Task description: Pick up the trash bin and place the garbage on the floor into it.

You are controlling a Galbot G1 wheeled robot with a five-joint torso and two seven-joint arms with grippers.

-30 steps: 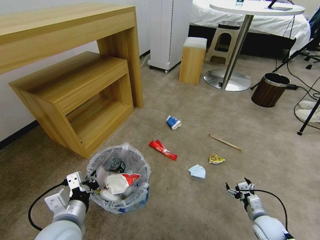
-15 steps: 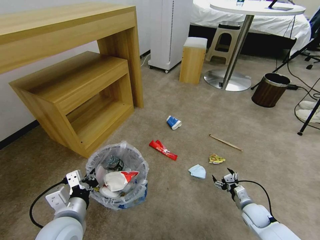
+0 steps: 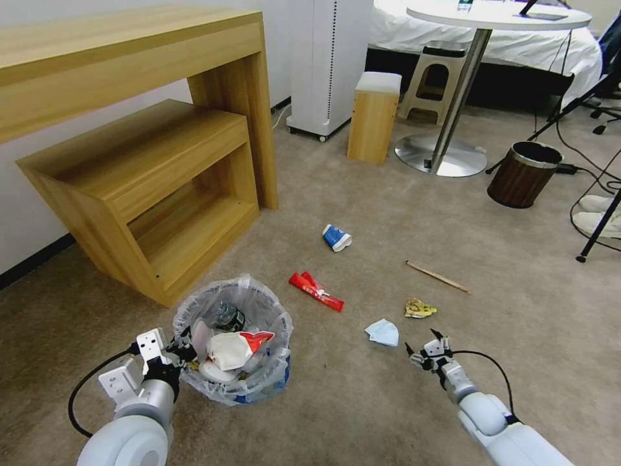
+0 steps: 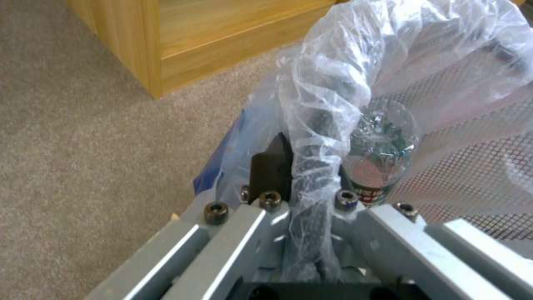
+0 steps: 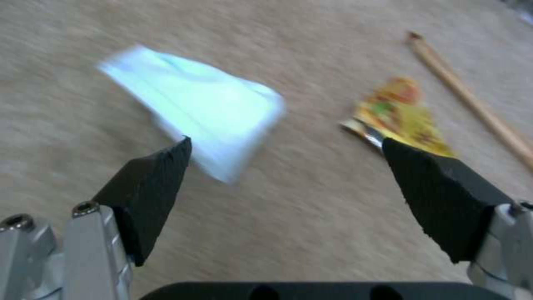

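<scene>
The trash bin (image 3: 236,343), lined with a crinkly white bag, stands at the near left on the beige floor (image 3: 362,401). It holds a crushed red-white cup (image 3: 234,349) and a small bottle (image 3: 228,317). My left gripper (image 3: 183,353) is shut on the bin's bagged rim (image 4: 316,137), one finger on each side. My right gripper (image 3: 424,346) hangs open just above the carpet, between a pale blue tissue (image 3: 383,332) and a yellow wrapper (image 3: 419,308). In the right wrist view the tissue (image 5: 194,104) and wrapper (image 5: 402,114) lie just beyond the spread fingertips. A red wrapper (image 3: 315,291), blue-white cup (image 3: 337,237) and wooden stick (image 3: 437,276) lie farther off.
A wooden desk with a low shelf unit (image 3: 149,175) stands close to the left of the bin. A brown wood-grain bin (image 3: 524,175), a round table's base (image 3: 440,155), a wooden box stool (image 3: 373,116), white slippers (image 3: 598,213) and tripod legs stand at the back right.
My right gripper has moved left and forward, from the near right to just beside the tissue. The left gripper and the bin have shifted slightly right.
</scene>
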